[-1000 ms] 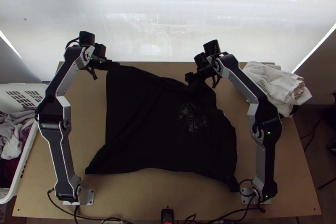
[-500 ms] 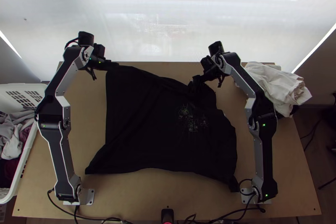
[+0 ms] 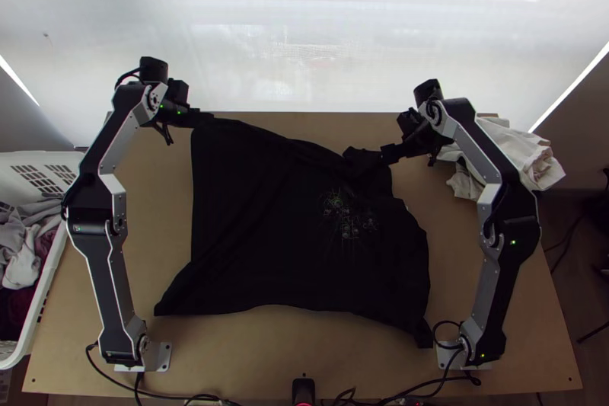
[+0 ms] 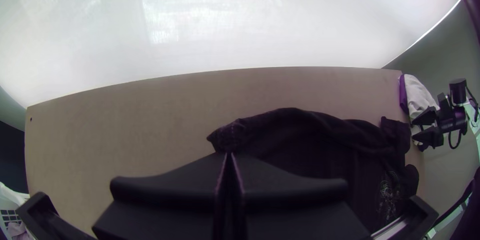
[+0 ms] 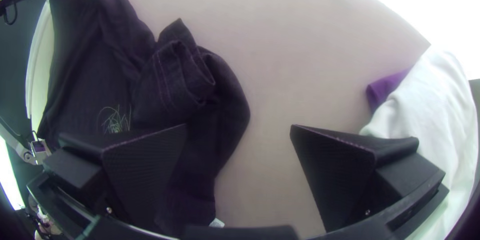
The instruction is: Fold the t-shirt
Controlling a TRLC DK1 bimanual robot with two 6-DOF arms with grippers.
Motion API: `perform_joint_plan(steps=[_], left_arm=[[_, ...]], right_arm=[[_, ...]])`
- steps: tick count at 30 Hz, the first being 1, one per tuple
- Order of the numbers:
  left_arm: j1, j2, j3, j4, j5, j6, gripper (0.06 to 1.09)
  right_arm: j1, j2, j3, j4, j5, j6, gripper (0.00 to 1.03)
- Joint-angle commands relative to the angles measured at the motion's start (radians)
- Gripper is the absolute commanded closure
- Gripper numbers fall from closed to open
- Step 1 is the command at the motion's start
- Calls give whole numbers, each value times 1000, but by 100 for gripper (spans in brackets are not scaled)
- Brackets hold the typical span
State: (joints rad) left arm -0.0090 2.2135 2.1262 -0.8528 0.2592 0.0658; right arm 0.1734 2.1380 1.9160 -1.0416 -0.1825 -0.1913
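I can't make out any writing from here — not a word, label, number or sign that reads clearly.

In the top view, your tabletop (image 3: 297,345) fills the middle, with a screen (image 3: 304,40) behind it across the upper part. You have the t-shirt (image 3: 251,254) lying over the centre — its upper-left corner at the left end effector (image 3: 209,115), its upper-right part near the right end effector (image 3: 387,153). To its right, toward the upper right, a cloth pile (image 3: 533,155) sits on the tabletop. Along the left edge of the frame you've got a basket (image 3: 55,269) beside the tabletop, clothes (image 3: 23,254) in it. The arm bases stand lower left and lower right — a small device (image 3: 303,391) between them at the bottom.
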Motion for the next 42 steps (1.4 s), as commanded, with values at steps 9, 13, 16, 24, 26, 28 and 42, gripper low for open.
perform_joint_plan(steps=[9, 13, 16, 24, 26, 28, 42], left_arm=[[-9, -5, 1, -9, 5, 2, 105], [-8, -6, 0, -11, 6, 0, 105], [0, -8, 0, -14, 6, 0, 105], [6, -3, 0, -14, 8, 8, 105], [6, -2, 0, -12, 8, 8, 105], [4, -2, 0, -12, 8, 8, 105], [6, -15, 0, -19, 9, 6, 105]], right_arm=[[169, 158, 356, 18, 8, -4, 8], [202, 272, 410, 20, 8, -20, 10], [207, 318, 408, 20, 8, -28, 10], [190, 352, 408, 37, 8, -33, 10], [186, 359, 408, 37, 8, -33, 10], [184, 365, 408, 38, 8, -33, 10], [152, 356, 408, 63, 17, -36, 100]])
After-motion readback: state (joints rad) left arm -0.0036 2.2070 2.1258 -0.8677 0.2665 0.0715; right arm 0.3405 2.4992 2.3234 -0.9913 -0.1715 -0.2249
